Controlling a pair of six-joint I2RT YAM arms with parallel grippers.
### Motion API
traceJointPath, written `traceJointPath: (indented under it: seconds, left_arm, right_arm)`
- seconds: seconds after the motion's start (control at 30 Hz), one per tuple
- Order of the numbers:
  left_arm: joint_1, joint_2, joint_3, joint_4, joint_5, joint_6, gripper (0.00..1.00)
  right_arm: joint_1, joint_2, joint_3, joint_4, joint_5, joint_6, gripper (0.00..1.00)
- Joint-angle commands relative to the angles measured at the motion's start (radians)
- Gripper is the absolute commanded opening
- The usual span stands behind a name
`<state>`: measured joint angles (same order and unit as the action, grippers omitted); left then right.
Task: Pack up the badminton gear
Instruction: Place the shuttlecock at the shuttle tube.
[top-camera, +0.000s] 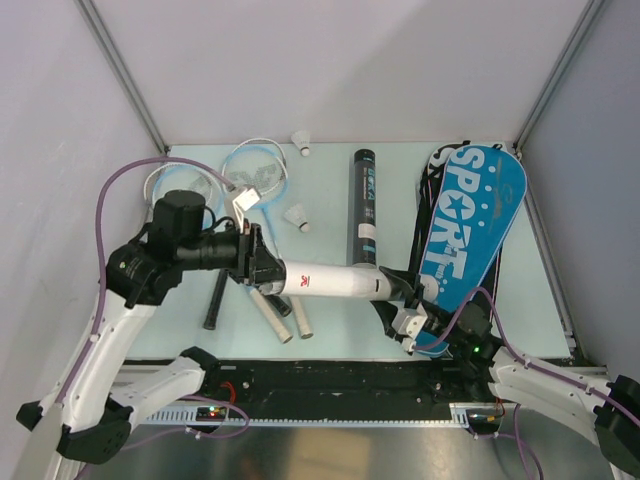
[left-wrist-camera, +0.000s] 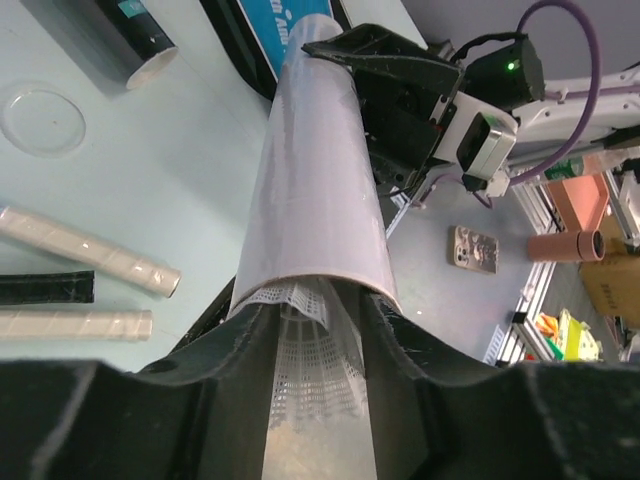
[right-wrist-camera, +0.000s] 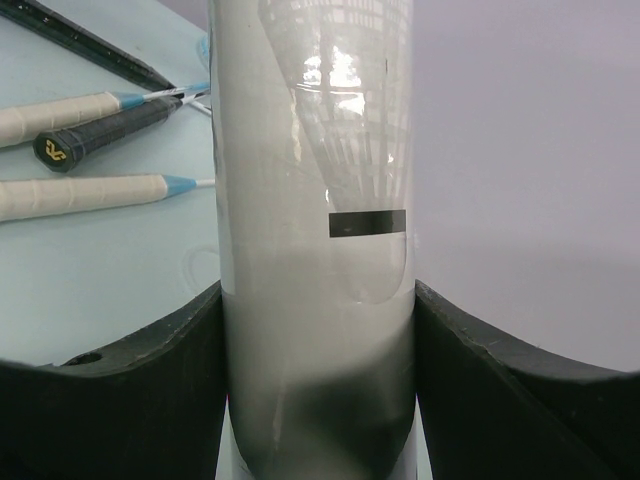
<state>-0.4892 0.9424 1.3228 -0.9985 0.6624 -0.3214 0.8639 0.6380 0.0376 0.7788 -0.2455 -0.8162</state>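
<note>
Reading SPORT on blue bag (top-camera: 470, 240), red logo on white tube (top-camera: 325, 281)

The near tube (top-camera: 325, 282) is crosswise in front of the far tube (top-camera: 364, 205), with a shuttlecock (left-wrist-camera: 310, 350) in its left end. Rackets (top-camera: 277, 322) lie to the left, the racket bag (top-camera: 470, 225) to the right, and a second shuttlecock (top-camera: 299, 217) between rackets and far tube.
</note>
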Motion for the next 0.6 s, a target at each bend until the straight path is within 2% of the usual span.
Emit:
traceJointPath:
  seconds: [0.0,0.23,0.57]
  left_arm:
    - [-0.008,-0.052,0.057,0.063,-0.061,-0.063,0.44]
    - [-0.008,-0.082,0.092,0.063,-0.112,-0.069,0.53]
    - [-0.008,-0.104,0.036,0.061,-0.109,-0.043,0.38]
  right_arm:
    - [0.015,-0.011,-0.010,0.077,0.002,-0.004,0.44]
    - [0.015,0.005,0.001,0.083,0.009,0.004,0.43]
    - [0.017,-0.006,-0.002,0.083,0.036,0.017,0.41]
